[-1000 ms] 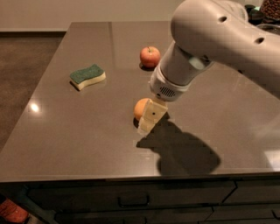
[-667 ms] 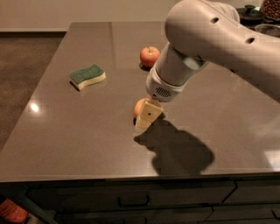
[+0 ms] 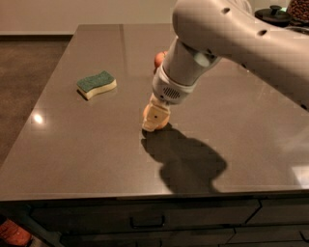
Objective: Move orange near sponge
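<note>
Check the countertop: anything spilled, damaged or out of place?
Nothing stands out. The sponge lies flat at left. The tool is down at the orange, mostly covering it. The apple sits behind the arm, partly hidden. No spills visible.

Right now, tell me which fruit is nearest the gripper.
The pale orange, against the gripper at the middle of the table; the red apple sits farther back, half hidden behind the arm.

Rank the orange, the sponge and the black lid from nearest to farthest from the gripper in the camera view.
1. orange: at the gripper, mid-table, partly hidden by it.
2. sponge: back and toward the picture's left.
3. black lid: far back, at the picture's top right.
</note>
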You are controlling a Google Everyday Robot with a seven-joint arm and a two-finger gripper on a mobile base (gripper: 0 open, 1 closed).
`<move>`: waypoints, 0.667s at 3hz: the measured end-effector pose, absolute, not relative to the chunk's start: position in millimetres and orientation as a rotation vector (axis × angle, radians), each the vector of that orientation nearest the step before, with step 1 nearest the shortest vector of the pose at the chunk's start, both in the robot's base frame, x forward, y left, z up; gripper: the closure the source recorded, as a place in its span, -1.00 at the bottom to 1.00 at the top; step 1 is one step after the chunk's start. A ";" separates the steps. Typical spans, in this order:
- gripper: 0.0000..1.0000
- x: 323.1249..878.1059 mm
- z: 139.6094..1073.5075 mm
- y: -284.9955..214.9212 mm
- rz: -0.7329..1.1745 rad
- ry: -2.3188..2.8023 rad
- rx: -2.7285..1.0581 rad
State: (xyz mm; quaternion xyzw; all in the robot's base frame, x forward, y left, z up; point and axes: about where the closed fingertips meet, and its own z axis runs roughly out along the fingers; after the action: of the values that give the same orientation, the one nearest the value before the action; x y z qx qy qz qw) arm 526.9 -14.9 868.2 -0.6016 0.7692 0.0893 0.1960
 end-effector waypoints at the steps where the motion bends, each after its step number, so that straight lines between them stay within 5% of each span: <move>1: 0.90 545.1 882.0 3.5 0.258 2.120 -1.684; 2: 1.00 570.0 886.8 27.1 0.301 2.083 -1.657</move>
State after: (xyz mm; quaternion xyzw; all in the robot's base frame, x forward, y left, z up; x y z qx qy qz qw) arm 570.0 27.1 886.8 -0.6021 0.7569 0.1094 0.2294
